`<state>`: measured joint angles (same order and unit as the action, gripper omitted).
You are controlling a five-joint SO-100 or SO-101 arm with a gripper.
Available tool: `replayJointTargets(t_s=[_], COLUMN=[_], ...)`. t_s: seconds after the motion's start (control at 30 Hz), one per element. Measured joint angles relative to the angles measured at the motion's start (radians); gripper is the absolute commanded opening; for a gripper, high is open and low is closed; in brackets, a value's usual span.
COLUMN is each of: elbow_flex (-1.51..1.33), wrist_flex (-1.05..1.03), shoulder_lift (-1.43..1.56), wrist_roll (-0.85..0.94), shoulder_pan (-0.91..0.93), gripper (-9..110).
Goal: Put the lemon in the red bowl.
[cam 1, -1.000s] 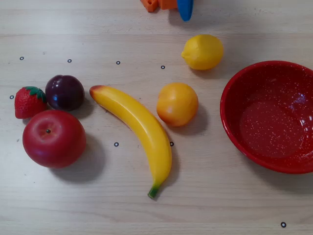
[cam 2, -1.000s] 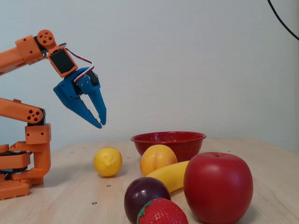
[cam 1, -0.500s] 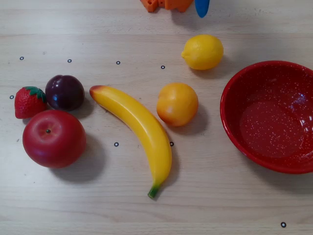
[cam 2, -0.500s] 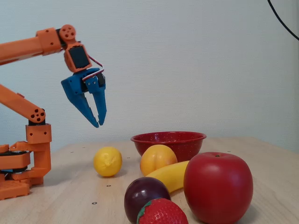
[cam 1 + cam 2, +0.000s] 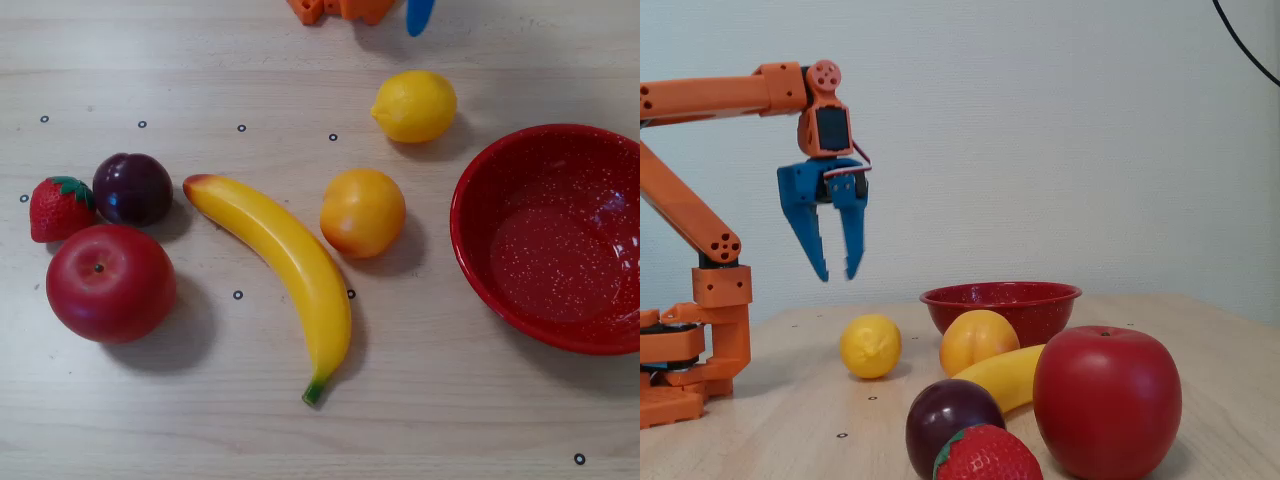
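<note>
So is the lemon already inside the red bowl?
No, in the overhead view the lemon sits on the table, apart from the empty red bowl.

In the fixed view, a black cable (image 5: 1245, 40) is seen high to the right of the gripper (image 5: 837, 275). In the overhead view, a peach (image 5: 362, 212) is found well below the gripper and slightly to its left. A banana (image 5: 280, 265) is laid aslant further left, its green stem end farthest from the gripper. Far to the left, a plum (image 5: 132, 188), a strawberry (image 5: 58, 208) and an apple (image 5: 110, 283) are grouped close together. All are rested on a wooden table (image 5: 450, 400) marked with small black rings.
</note>
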<state>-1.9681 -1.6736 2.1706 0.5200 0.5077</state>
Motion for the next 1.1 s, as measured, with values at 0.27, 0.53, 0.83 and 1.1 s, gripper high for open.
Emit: replayJointTargets(t_s=[0.27,0.53,0.83,1.1], elbow_flex=[0.023,0.023,0.023,0.023], wrist_flex=[-0.100,-0.114,-0.110,-0.044], shoulder_lift=[-0.121,-0.199,-0.310,-0.416], wrist_roll=[0.006,0.008,0.029,0.029], shoulder_pan=[0.011,0.092,0.140,0.137], gripper=[42,58,66,71])
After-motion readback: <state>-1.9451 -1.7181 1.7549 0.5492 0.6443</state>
